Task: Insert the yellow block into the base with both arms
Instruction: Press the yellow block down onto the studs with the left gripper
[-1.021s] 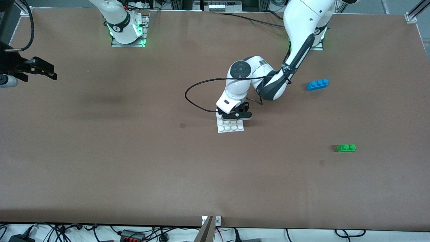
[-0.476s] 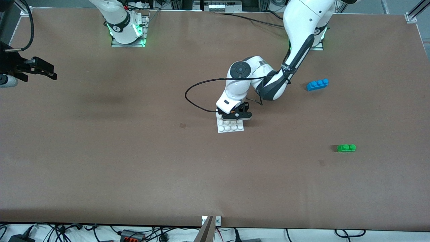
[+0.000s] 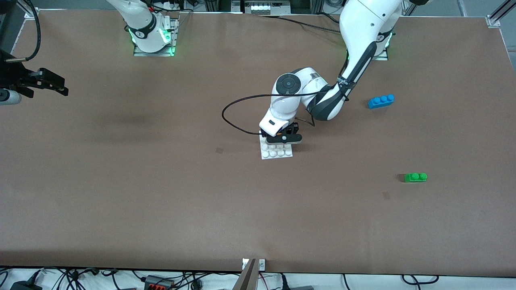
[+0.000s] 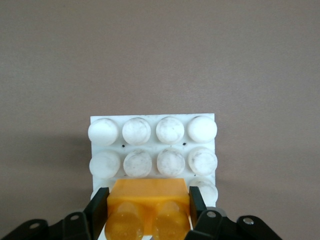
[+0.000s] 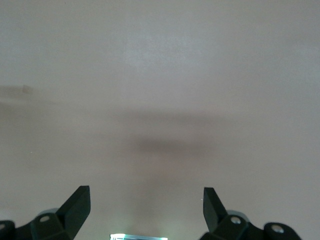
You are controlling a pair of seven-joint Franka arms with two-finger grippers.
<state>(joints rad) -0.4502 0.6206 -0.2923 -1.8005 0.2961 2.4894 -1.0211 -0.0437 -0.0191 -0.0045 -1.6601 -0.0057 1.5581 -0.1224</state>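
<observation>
front view: you have the left gripper (image 3: 283, 138) low over the base (image 3: 276, 152), at the plate's edge farther from the camera; the base lies mid-table on the brown table (image 3: 161, 193). the yellow block is hidden here under the wrist. the right gripper (image 3: 48, 82) hangs at the right arm's end of the table, waiting, well apart from the work. a blue brick (image 3: 381, 101) and a green brick (image 3: 415, 177) lie toward the left arm's end, untouched, the green one nearer the camera. left wrist view: the yellow block (image 4: 147, 207) is pinched between the two black fingers (image 4: 100, 210), pressed in on its short sides, studs up; it sits over the base (image 4: 152, 145), covering part of the stud rows closest to the gripper. whether it is fully seated you cannot tell. right wrist view: the right gripper (image 5: 145, 207) is spread wide with nothing between its fingers, only bare table below. risk: nothing steadies the plate, so a downward push that is slightly off the stud grid could tip or slide the base instead of seating the block; letting go early could leave the block cocked on the studs.
</observation>
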